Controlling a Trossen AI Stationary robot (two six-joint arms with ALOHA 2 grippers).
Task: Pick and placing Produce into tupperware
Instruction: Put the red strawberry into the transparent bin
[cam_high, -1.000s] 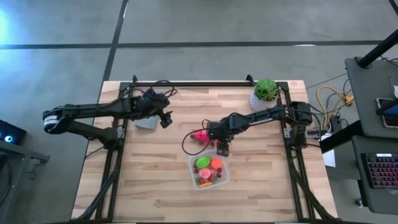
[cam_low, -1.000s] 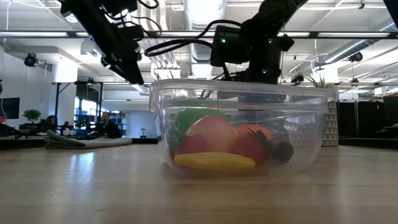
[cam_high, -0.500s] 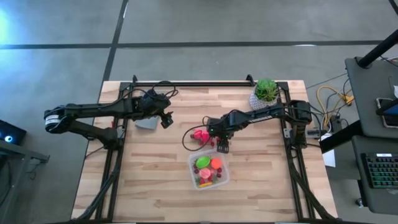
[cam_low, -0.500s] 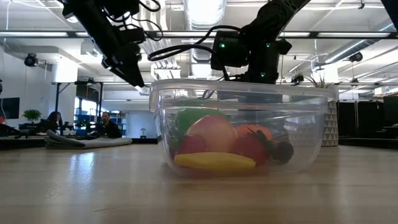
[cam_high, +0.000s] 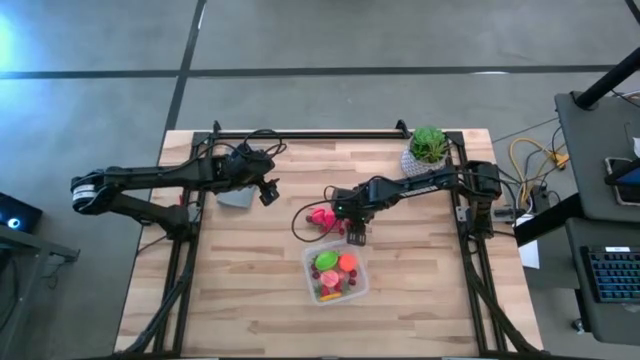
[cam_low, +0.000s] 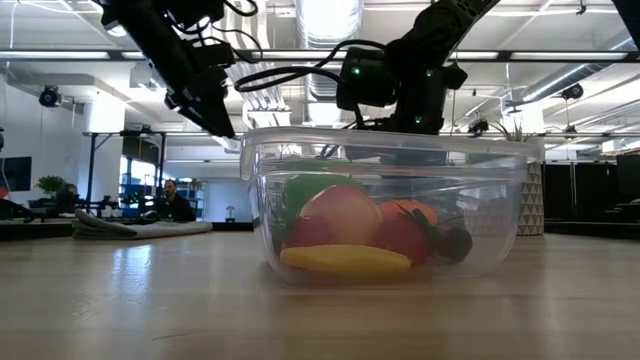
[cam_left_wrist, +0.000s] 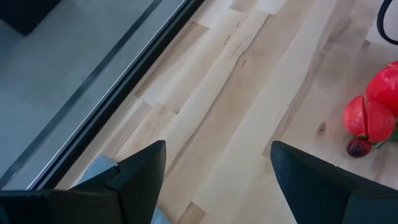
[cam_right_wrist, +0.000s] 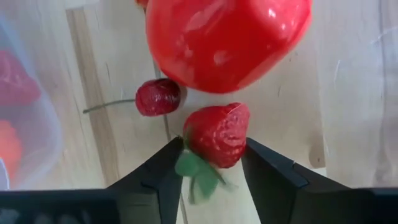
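**Closing in on the strawberry**

My right gripper (cam_right_wrist: 208, 163) is down at the table, just beyond the clear tupperware (cam_high: 337, 275), and my two fingers (cam_right_wrist: 155, 177) sit either side of a small red strawberry (cam_right_wrist: 216, 134) with its green leaves. They look to be touching its flanks, but the berry is on the wood, so I call this a grip being taken, not one made. Just past it lies a dark cherry (cam_right_wrist: 158, 97) on its stem, and a big glossy red piece (cam_right_wrist: 227, 37) beyond that. The tub already holds green, orange and red produce (cam_low: 345, 235).

My left gripper (cam_left_wrist: 217, 168) waits well apart, jaws standing wide over bare wood near the grey cloth (cam_high: 235, 197).

Next, I judge: finish the squeeze, lift straight up so the cherry is not dragged, then swing over the tub's rim and release.
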